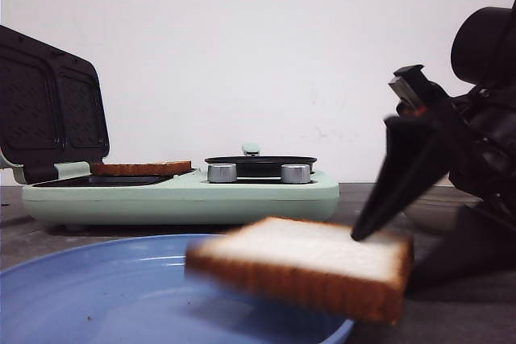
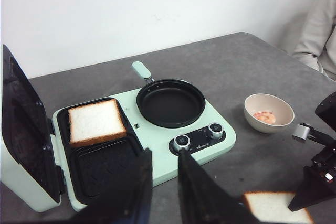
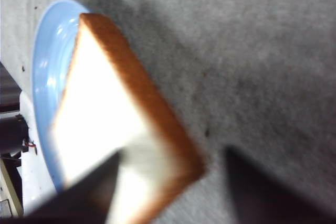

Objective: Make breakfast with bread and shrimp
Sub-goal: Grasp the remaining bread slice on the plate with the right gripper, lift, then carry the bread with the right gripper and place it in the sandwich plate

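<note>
Midway above the round blue plate (image 1: 97, 279), the right gripper (image 1: 379, 223) pinches one corner of a square slice of white sandwich bread (image 1: 310, 267), carrying it tilted and clear of the dish, presumably bound for the mint-green breakfast maker (image 2: 152, 145). A second crusted slice (image 2: 95, 121) lies in the far bay of the open sandwich press; the near bay looks bare, as does the black frying pan (image 2: 170, 102). The pinkish shrimp (image 2: 265, 116) waits in a small beige bowl (image 2: 269, 124) just beside the appliance. The left gripper (image 2: 165, 192) hovers, fingers slightly apart, gripping nothing.
</note>
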`<state>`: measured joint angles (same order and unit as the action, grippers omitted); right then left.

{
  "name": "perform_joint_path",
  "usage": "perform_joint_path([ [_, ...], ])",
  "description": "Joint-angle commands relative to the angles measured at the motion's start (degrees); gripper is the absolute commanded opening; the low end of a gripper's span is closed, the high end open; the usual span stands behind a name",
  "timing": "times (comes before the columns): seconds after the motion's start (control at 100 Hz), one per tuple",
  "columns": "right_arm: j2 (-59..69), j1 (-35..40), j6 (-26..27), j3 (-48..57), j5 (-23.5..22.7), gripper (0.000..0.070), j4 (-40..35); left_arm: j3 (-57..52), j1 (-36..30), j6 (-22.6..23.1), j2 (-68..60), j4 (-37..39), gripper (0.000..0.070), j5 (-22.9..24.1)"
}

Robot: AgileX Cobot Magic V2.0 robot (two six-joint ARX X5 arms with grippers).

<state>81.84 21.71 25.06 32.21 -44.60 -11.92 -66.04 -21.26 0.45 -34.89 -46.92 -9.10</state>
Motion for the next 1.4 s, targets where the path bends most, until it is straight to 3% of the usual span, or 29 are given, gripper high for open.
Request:
perform_joint_path([
  [0.0,0.42,0.28,1.68,0.50,-0.13,0.0000,2.12,-0.79,-0.37,-0.28,-0.31,0.61,0.0005,0.00],
  [0.3,-5.73,1.55,7.52,4.66,-0.81,0.0000,9.33,-0.79,-1.05,-0.02,-0.28,0.39,0.0005,0.02],
  [0.58,-5.25,3.21,9.53,20.41,-0.87,0.0000,9.31,-0.79,-1.38,-0.02,-0.26,0.44,0.0005,0.02],
  [0.77,5.90,3.58,9.33,37.31,-5.81,0.0000,6.01,-0.79,-1.38,-0.02,-0.26,0.87,0.0005,0.02],
  [0.96,22.38,4.66,7.02,58.12,-10.08,0.0000,-4.00,-0.79,-1.38,-0.09,-0.26,1.18,0.0005,0.02],
  [1.15,35.85,6.29,5.27,74.77,-10.95,0.0000,-12.22,-0.79,-1.38,-0.72,-0.20,0.83,0.0005,0.02],
  [1.39,46.64,8.92,5.40,84.00,-10.34,0.0000,-12.17,-0.79,-1.38,-1.18,-0.17,-0.28,0.0005,0.02],
])
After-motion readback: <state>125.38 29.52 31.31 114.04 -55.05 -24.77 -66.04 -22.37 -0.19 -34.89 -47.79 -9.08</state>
